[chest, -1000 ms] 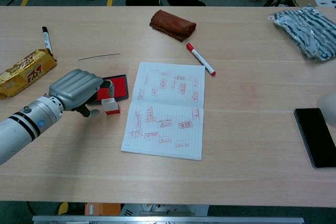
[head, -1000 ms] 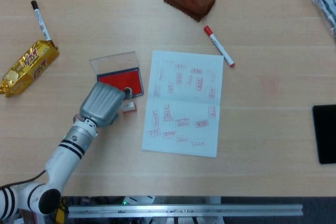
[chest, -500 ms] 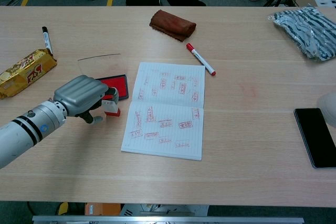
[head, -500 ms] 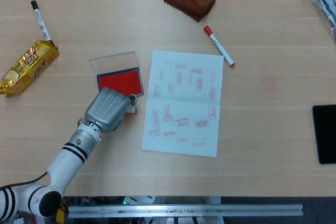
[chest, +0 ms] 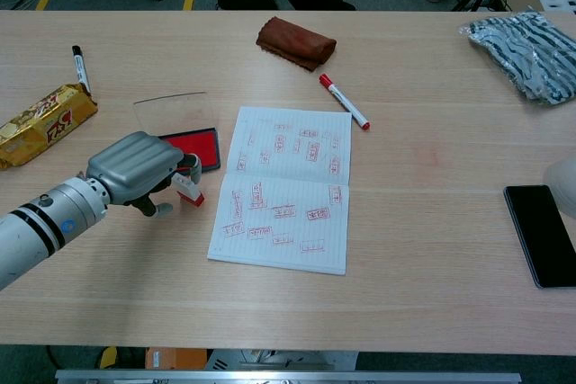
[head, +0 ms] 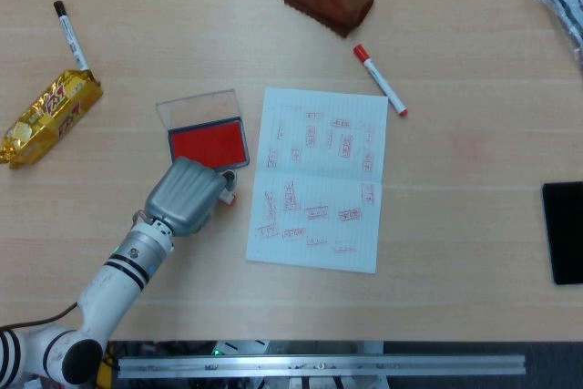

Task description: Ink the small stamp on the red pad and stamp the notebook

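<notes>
left hand: fingers touching stamp, not yet holding it, just beside pad, near notebook. pad: open, red face showing. notebook: open, many red marks already on it. inking and this stamping judged not yet done. right hand: only a sliver visible; state unclear.

The left hand touches the small stamp on the table at its right side. The ink pad lies just behind the hand, the notebook to its right, the snack bar well to its left.
</notes>
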`<action>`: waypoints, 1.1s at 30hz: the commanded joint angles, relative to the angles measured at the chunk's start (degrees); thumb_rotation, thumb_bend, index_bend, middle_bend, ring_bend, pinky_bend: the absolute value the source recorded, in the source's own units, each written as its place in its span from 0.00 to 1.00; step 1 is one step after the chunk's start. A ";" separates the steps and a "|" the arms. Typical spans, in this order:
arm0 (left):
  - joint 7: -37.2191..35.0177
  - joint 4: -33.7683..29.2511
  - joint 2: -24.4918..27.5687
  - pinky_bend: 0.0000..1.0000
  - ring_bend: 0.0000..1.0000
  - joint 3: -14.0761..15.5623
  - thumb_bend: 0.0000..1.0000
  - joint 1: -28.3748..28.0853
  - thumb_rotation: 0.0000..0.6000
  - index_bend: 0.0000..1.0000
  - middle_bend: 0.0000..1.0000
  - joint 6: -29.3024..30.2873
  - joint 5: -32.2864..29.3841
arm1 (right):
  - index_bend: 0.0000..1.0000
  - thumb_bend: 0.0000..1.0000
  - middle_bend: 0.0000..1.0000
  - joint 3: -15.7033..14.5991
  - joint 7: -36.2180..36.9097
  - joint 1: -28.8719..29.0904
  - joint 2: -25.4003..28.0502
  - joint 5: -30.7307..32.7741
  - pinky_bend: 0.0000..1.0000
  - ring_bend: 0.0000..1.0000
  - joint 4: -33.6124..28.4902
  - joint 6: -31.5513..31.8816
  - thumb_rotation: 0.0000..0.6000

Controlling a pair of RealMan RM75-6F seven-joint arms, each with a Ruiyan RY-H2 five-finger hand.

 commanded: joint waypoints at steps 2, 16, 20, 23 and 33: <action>0.17 0.94 -1.04 1.00 1.00 -0.13 0.22 0.04 1.00 0.41 1.00 1.07 0.63 | 0.33 0.16 0.40 -0.01 0.06 -0.08 0.09 -0.03 0.46 0.36 -0.01 0.05 1.00; 1.61 4.42 -4.40 1.00 1.00 -0.12 0.23 0.40 1.00 0.47 1.00 3.05 0.98 | 0.33 0.16 0.40 -0.17 0.65 -0.59 0.44 0.11 0.46 0.36 0.10 0.10 1.00; 1.99 4.91 -4.96 1.00 1.00 0.03 0.24 0.46 1.00 0.48 1.00 3.26 1.11 | 0.33 0.16 0.40 -0.21 0.97 -0.72 0.47 0.16 0.46 0.36 0.33 0.09 1.00; 1.92 5.22 -5.38 1.00 1.00 0.14 0.25 0.57 1.00 0.48 1.00 3.49 1.44 | 0.33 0.16 0.40 -0.25 1.24 -0.78 0.47 0.25 0.46 0.36 0.51 -0.06 1.00; 1.86 6.38 -6.45 1.00 1.00 0.50 0.25 0.87 1.00 0.51 1.00 3.84 2.32 | 0.33 0.16 0.40 -0.26 1.62 -0.93 0.53 0.32 0.46 0.36 0.73 -0.17 1.00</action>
